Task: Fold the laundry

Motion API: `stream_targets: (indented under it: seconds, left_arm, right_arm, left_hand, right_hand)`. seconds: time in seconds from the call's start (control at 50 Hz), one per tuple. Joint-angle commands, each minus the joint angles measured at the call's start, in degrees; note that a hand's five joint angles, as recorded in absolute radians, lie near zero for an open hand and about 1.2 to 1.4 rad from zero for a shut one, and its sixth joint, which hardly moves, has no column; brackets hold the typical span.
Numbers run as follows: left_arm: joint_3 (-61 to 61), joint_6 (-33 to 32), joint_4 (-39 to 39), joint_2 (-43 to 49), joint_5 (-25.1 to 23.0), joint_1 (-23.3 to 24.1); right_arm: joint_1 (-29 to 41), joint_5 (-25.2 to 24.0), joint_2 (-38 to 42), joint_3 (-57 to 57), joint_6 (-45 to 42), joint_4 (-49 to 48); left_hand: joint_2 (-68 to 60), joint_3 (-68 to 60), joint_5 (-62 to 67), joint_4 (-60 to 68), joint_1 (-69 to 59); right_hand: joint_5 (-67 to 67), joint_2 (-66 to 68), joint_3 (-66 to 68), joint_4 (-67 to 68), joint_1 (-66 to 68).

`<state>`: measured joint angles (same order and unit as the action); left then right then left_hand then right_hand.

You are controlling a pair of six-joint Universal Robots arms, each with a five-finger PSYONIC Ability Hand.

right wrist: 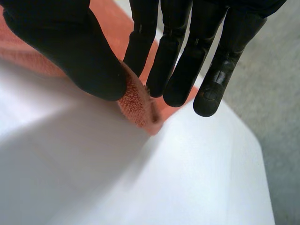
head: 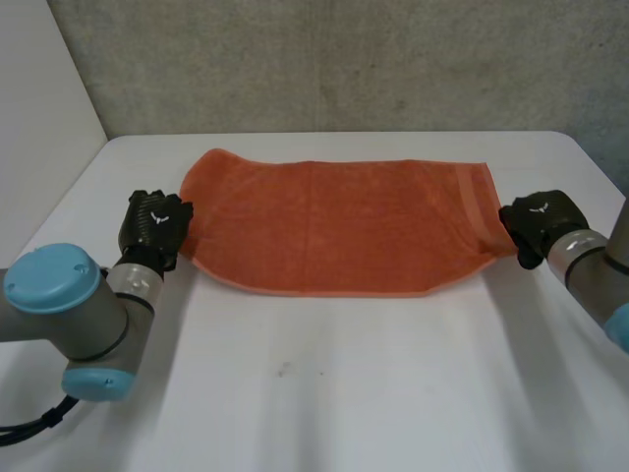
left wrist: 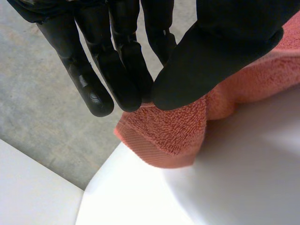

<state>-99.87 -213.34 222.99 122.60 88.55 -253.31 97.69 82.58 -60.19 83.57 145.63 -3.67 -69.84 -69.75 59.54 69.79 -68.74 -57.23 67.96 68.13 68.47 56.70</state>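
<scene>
An orange towel (head: 339,224) lies stretched across the far half of the white table (head: 324,383), folded over once. My left hand (head: 154,228) is at its left end, and in the left wrist view the thumb (left wrist: 220,56) and fingers (left wrist: 124,70) pinch the towel's corner (left wrist: 164,136), which hangs just off the table. My right hand (head: 541,224) is at the right end. There its thumb (right wrist: 70,51) and fingers (right wrist: 161,61) pinch the towel's edge (right wrist: 138,103) just above the table.
A grey wall (head: 344,59) stands behind the table's far edge. A white wall stands past the table's left side, and the table's right edge (right wrist: 255,145) runs close to my right hand. The near half of the table is bare white.
</scene>
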Motion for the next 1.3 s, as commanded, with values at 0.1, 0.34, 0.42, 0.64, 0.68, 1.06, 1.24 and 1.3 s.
stream_targets:
  seconds: [0.1, 0.34, 0.42, 0.64, 0.68, 1.06, 1.24, 1.3]
  left_arm:
    - [-7.4, -0.5, -16.8, -14.6, 0.2, -0.3]
    - [-11.3, -5.9, -50.1, -31.4, 0.0, -3.9]
    - [-10.7, -6.6, -47.2, -31.6, -1.7, -4.3]
    - [-0.3, -7.2, -30.1, -12.7, -2.5, -2.7]
    - [1.9, -7.2, -28.5, -9.9, -2.6, -2.5]
    - [29.9, -12.5, -16.1, 9.3, -4.4, -0.7]
    - [38.9, -5.2, 8.8, -4.3, -2.0, 0.6]
    - [38.6, -3.8, 11.9, -6.8, -1.1, 0.6]
  right_arm:
    - [-6.0, -1.7, -14.8, 2.3, -4.9, 16.8]
    - [-16.8, -4.2, -24.4, 8.1, -30.1, 40.1]
    - [-18.2, -4.9, -24.3, 9.2, -30.3, 38.0]
    - [-13.9, -4.0, -12.6, 6.6, -23.7, 26.1]
    - [-12.7, -3.2, -10.8, 5.5, -22.7, 24.3]
    - [-3.6, 2.8, 5.1, -17.5, -14.9, 2.7]
    - [-2.4, 5.7, -7.8, -29.8, 3.8, -21.1]
    - [-2.4, 5.9, -11.2, -27.0, 6.7, -23.9]
  left_hand:
    - [-10.2, -10.2, 10.5, 10.2, -11.3]
    - [-10.2, -10.2, 10.5, 10.2, -11.3]
    - [-10.2, -10.2, 10.5, 10.2, -11.3]
    - [-10.2, -10.2, 10.5, 10.2, -11.3]
    - [-10.2, -10.2, 10.5, 10.2, -11.3]
    - [-10.2, -10.2, 10.5, 10.2, -11.3]
    - [-10.2, -10.2, 10.5, 10.2, -11.3]
    - [-10.2, -10.2, 10.5, 10.2, -11.3]
  right_hand:
    - [-12.8, 12.0, 11.9, 11.5, 23.3]
    - [-12.8, 12.0, 11.9, 11.5, 23.3]
    - [-12.8, 12.0, 11.9, 11.5, 23.3]
    - [-12.8, 12.0, 11.9, 11.5, 23.3]
    - [-12.8, 12.0, 11.9, 11.5, 23.3]
    - [-12.8, 12.0, 11.9, 11.5, 23.3]
    - [-12.8, 12.0, 11.9, 11.5, 23.3]
    - [-12.8, 12.0, 11.9, 11.5, 23.3]
